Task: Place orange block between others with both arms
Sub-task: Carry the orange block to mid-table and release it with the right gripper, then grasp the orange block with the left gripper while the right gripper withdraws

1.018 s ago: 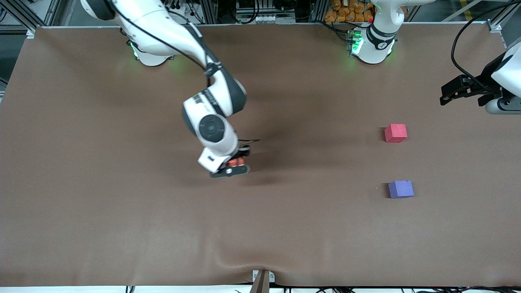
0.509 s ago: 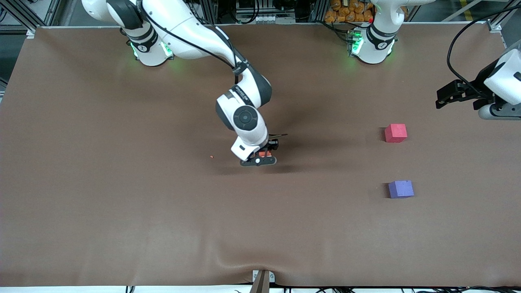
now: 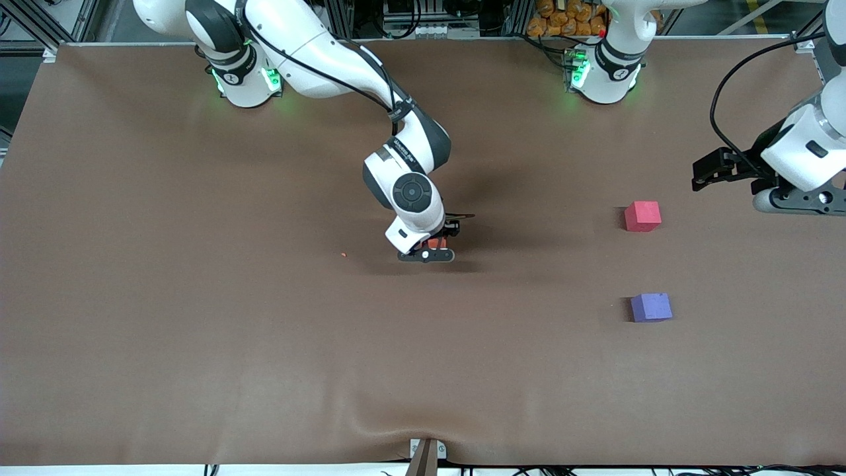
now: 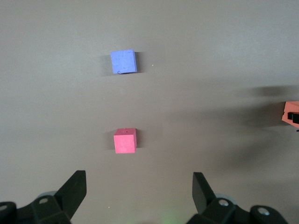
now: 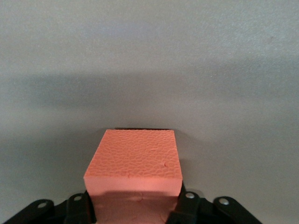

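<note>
The orange block (image 5: 133, 161) sits between the fingers of my right gripper (image 5: 135, 200), which press against its two sides. In the front view this right gripper (image 3: 429, 251) is low over the middle of the brown mat, the orange block (image 3: 434, 244) barely showing under the wrist. The pinkish-red cube (image 3: 642, 216) and the purple-blue cube (image 3: 651, 307) lie apart toward the left arm's end, the purple-blue one nearer the front camera. My left gripper (image 3: 702, 173) hangs open and empty near that end; its wrist view shows the pinkish-red cube (image 4: 125, 141), purple-blue cube (image 4: 124, 62) and orange block (image 4: 290, 113).
A brown mat (image 3: 198, 317) covers the whole table, with a wrinkle at its front edge near a small clamp (image 3: 426, 453). A tiny orange crumb (image 3: 344, 254) lies on the mat toward the right arm's end.
My right arm has carried the orange block across the mat toward the left arm's end. My left gripper has shifted inward toward the pinkish-red cube, still open.
</note>
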Robot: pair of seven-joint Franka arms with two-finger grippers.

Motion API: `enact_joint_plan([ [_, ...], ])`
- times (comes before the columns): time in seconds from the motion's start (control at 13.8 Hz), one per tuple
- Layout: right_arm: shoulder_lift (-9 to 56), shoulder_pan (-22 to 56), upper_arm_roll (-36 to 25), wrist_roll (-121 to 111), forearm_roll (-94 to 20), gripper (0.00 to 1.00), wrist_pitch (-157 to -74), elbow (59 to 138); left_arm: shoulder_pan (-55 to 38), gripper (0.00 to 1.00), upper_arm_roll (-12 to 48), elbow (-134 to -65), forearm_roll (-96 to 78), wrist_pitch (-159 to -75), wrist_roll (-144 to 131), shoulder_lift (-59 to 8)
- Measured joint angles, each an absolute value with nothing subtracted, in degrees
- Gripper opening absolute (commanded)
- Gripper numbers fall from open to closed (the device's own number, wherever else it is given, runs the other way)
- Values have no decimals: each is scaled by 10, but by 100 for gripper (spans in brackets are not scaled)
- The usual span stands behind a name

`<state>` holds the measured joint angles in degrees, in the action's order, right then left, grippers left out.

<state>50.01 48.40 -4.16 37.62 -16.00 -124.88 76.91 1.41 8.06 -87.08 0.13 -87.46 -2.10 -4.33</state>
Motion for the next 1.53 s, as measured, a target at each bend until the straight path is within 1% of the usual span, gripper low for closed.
enact_joint_plan([
  [0.29,495,496,-44,381,-160,100,-1252,752,-8,100,89,-871,1,-892,-50,-65],
  [0.44,473,494,-65,382,-160,100,-1234,738,-22,100,93,-871,1,-922,-67,-88],
  [0.51,454,493,-85,382,-160,100,-1212,735,-33,100,95,-871,0,-934,-77,-98],
  [0.8,381,481,-195,349,-160,100,-1119,735,-90,100,100,-869,0,-955,-158,-132],
  [0.95,362,476,-248,299,-160,100,-1066,738,-112,100,101,-862,0,-957,-192,-148],
  [1.09,348,473,-298,234,-160,100,-1030,744,-132,100,101,-850,0,-962,-221,-166],
  [1.31,318,461,-362,147,-160,100,-1005,766,-190,100,102,-813,0,-990,-316,-212],
  [1.53,284,429,-395,68,-160,100,-1001,795,-244,100,102,-790,0,-1061,-396,-267],
])
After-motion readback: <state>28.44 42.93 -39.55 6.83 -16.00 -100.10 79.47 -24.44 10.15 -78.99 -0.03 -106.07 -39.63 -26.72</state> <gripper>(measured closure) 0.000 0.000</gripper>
